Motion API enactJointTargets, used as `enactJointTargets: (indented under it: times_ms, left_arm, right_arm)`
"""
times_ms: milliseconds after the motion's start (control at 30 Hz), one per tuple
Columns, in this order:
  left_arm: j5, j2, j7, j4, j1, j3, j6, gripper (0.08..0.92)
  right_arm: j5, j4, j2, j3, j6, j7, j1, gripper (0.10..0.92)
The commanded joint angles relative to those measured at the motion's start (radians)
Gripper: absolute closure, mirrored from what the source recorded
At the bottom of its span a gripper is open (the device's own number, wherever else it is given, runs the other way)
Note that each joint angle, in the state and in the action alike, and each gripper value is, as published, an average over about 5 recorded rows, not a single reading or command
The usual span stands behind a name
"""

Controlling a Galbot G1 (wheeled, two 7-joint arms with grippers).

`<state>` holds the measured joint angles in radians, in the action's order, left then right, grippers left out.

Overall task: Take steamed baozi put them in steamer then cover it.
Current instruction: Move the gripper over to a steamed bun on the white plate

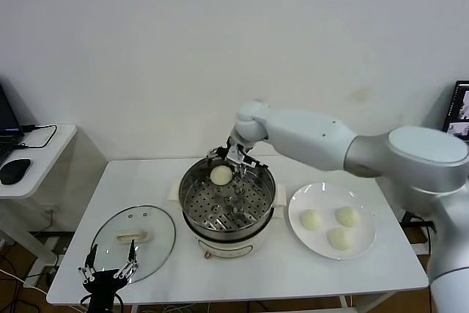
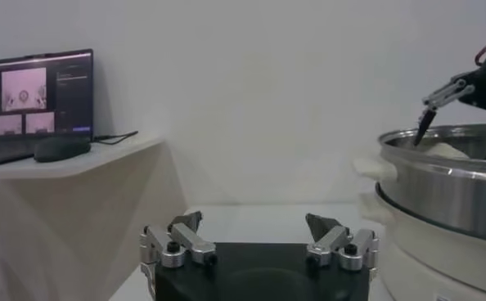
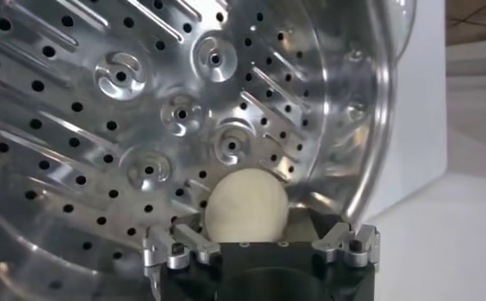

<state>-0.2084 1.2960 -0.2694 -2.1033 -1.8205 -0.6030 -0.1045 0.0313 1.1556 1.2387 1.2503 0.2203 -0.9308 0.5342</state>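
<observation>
The steamer (image 1: pixel 186 197) stands mid-table on its cream pot base. One baozi (image 1: pixel 221 174) lies on its perforated floor at the far side. My right gripper (image 1: pixel 236 160) hangs over the far rim just beside that bun. In the right wrist view the bun (image 3: pixel 247 204) rests between the spread fingers of this open gripper (image 3: pixel 263 242), touching neither. Three more baozi (image 1: pixel 311 219) lie on a white plate (image 1: pixel 322 194) to the right. The glass cover (image 1: pixel 133 234) lies flat at the front left. My left gripper (image 1: pixel 110 265) waits open at the table's front-left edge, empty (image 2: pixel 254 222).
A low side desk (image 1: pixel 33 181) with a mouse (image 1: pixel 15 171) and a laptop stands beyond the table's left edge. The white wall runs close behind the table. The steamer's wall (image 2: pixel 447 184) rises beside the left gripper.
</observation>
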Motion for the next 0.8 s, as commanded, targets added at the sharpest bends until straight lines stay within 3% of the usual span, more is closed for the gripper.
enactJointTargets:
  times_ms: [33,200,433,800]
  left_arm:
    - [0.000,-0.003,0.001,-0.007,0.001,0.003,0.002,0.177]
    - [0.000,-0.014,0.002,-0.005,0.001,0.002,0.002,0.177]
    - [-0.002,-0.025,0.003,0.003,0.011,0.002,0.003,0.177]
    - [0.002,-0.020,0.004,0.021,0.015,0.002,0.006,0.177]
  right_arm:
    - [-0.201,0.238,-0.278,-0.036,-0.389,-0.119,0.121,0.203]
    - [-0.222,0.340,-0.461,-0.082,-0.531,-0.122,0.091,0.203]
    - [-0.135,0.391,-0.659,-0.104,-0.548,-0.120,-0.018,0.203]
    - [0.015,0.349,-0.710,-0.237,-0.518,-0.095,-0.339,0.203]
